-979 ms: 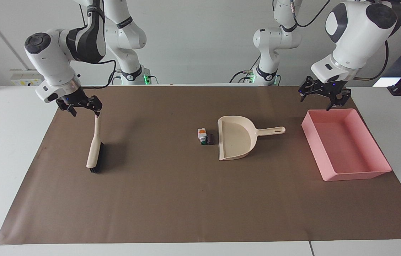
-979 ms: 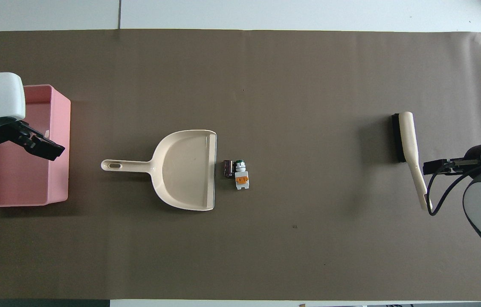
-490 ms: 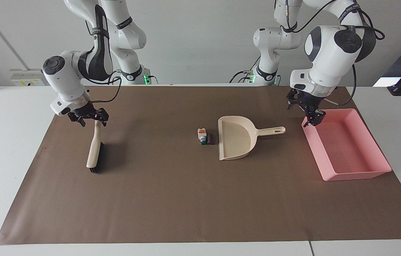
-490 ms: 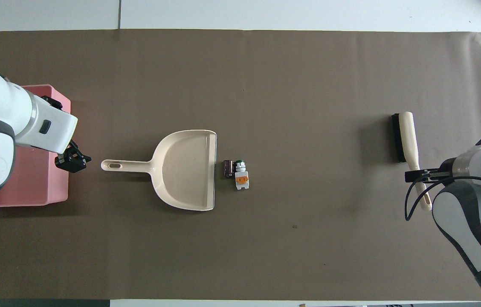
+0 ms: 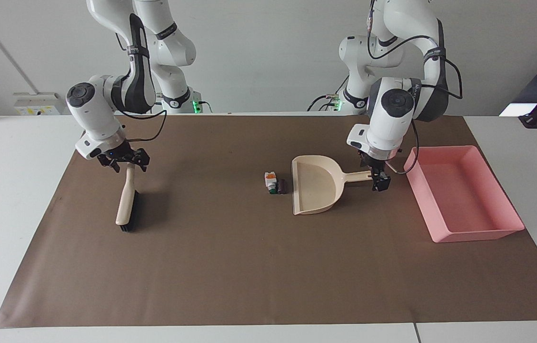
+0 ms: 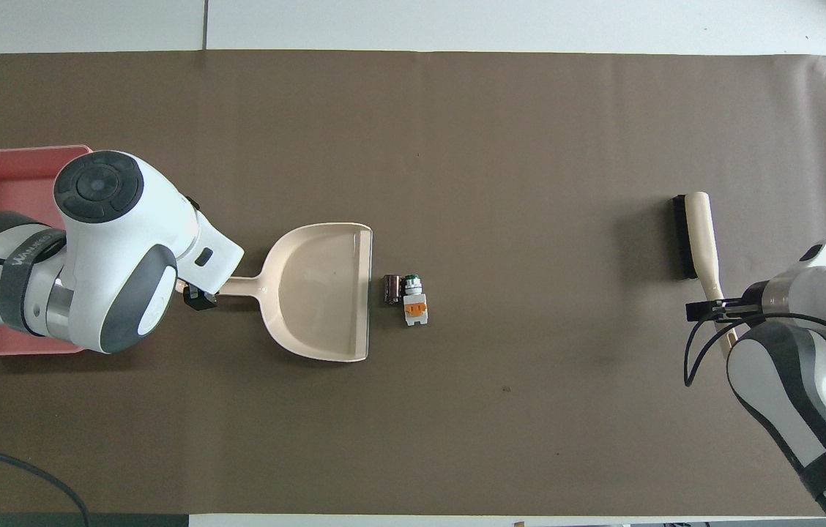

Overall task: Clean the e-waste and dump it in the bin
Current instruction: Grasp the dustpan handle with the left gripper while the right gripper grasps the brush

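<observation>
Pink bin, one; e-waste pieces, two; both arms' fingers spread open.

Two tiny e-waste pieces, a white block with orange and green marks and a dark brown-black cylinder, lie touching at mid-counter. The shallow pink rectangular plastic bin sits upright toward the left arm's end, well apart from them.
</observation>
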Robot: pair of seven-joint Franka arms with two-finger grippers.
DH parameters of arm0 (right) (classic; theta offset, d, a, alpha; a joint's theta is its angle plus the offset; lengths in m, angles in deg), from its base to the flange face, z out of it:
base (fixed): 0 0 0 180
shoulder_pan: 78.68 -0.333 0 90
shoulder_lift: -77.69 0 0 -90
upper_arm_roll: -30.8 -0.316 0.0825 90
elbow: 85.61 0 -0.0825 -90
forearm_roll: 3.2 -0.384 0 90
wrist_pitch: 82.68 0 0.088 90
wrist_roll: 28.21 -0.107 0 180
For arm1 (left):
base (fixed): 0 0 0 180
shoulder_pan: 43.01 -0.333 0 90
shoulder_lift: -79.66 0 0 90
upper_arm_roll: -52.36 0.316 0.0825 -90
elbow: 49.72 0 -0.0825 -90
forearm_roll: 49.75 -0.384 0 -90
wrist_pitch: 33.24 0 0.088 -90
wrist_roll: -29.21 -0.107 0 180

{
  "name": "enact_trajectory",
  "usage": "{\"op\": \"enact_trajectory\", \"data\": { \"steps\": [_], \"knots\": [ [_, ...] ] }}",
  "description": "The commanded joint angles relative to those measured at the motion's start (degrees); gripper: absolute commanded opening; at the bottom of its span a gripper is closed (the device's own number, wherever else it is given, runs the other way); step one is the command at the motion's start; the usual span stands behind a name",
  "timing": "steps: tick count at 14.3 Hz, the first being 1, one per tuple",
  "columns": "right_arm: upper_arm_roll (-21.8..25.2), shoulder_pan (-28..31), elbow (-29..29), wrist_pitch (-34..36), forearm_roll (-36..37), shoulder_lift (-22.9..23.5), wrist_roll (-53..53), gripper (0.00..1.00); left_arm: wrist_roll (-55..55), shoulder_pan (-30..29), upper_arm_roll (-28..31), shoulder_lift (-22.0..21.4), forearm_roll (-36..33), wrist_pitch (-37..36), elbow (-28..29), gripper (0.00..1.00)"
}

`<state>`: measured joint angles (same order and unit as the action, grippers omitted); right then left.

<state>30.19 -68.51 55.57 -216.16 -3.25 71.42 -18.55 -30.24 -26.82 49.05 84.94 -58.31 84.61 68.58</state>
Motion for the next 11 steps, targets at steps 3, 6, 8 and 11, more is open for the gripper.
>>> {"op": "enact_trajectory", "data": {
  "steps": [3, 6, 8, 11],
  "knots": [
    [-0.4, 0.3, 0.9, -0.9, -1.6, -0.9, 2.1, 0.2, 5.1, 3.8, 0.9, -0.8, -3.5, 5.0, 6.4, 0.96],
    [-0.4, 0.2, 0.4, -0.8, -1.6, -0.7, 1.4, 0.0, 8.5, 5.5, 0.9, -1.1, -3.7, 5.8, 7.7, 0.94],
    [-0.4, 0.2, 0.2, -0.6, -1.7, -0.7, 1.1, 0.0, 9.7, 5.8, 0.9, -1.1, -3.8, 5.9, 7.7, 0.92],
    [-0.4, 0.1, -1.0, 1.1, -1.9, -0.6, 0.8, 0.0, 12.5, 6.7, 0.9, -1.1, -5.9, 6.0, 7.7, 0.78]
  ]
}}
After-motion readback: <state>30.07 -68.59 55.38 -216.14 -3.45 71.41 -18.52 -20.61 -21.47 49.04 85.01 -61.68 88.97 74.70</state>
